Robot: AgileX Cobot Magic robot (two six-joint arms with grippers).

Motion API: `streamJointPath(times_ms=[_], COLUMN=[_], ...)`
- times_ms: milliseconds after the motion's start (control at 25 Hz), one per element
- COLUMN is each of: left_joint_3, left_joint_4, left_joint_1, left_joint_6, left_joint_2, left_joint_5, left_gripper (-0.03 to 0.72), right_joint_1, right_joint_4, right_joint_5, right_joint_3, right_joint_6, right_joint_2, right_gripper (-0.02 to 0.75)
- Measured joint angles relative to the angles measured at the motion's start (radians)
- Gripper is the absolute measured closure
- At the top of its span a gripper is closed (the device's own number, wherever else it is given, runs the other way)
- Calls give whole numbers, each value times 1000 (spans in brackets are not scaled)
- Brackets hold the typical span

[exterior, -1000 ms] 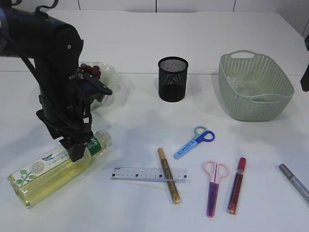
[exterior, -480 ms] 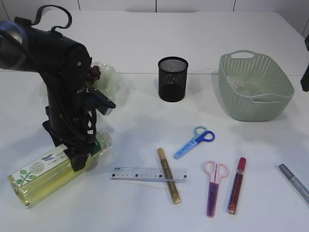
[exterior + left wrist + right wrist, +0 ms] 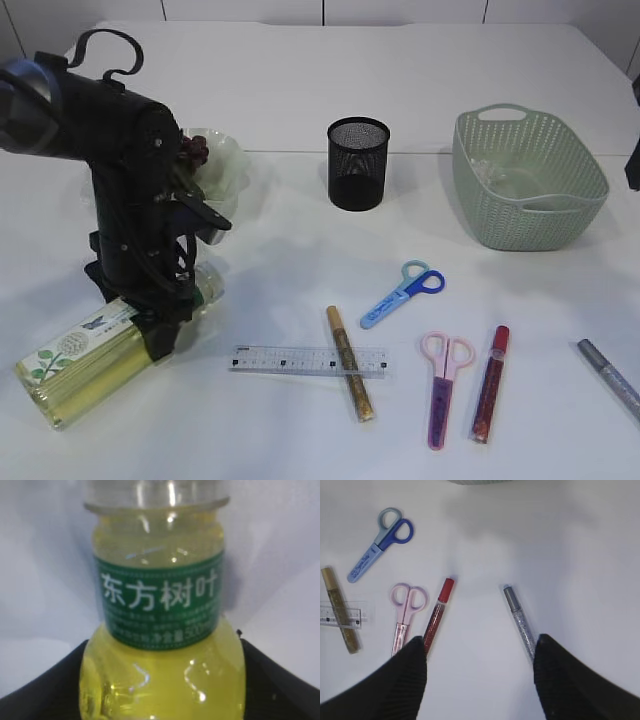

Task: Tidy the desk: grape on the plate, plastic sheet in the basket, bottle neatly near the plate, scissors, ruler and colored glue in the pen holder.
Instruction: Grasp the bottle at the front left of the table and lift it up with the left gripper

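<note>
Exterior view, left claw spread astride bottle lying at 8 o'clock on table; right claw spread, empty, above silver glue.

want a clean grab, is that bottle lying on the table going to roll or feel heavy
The bottle lies on its side and looks square-sided, so it will probably not roll if nudged. It looks nearly full of yellow liquid, so likely heavy. Its glossy plastic may be slippery.

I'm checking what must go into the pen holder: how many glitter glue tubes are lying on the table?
3: the gold glue tube lies across the ruler, the red glue tube lies right of the pink scissors, and the silver glue tube is at the table's right edge.
</note>
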Motion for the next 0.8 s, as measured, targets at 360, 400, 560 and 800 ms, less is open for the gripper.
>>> streamJointPath(times_ms=[360,400,560,800], left_joint_3=[-2,-4,-10,-12], left_joint_4=[-18,-20,-29,-117], left_joint_1=[5,5,5,33], left_joint_6=[0,0,2,2], left_joint_2=[30,30,30,31], left_joint_5=[2,4,15,27], left_gripper=[162,184,228,232], right_joint_1=[0,0,0,0], right_joint_4=[-10,-10,-11,-12], right_joint_5=[0,0,0,0], right_joint_3=[0,0,0,0], right_joint_6=[0,0,0,0], right_joint_2=[0,0,0,0], right_gripper=[214,214,214,214])
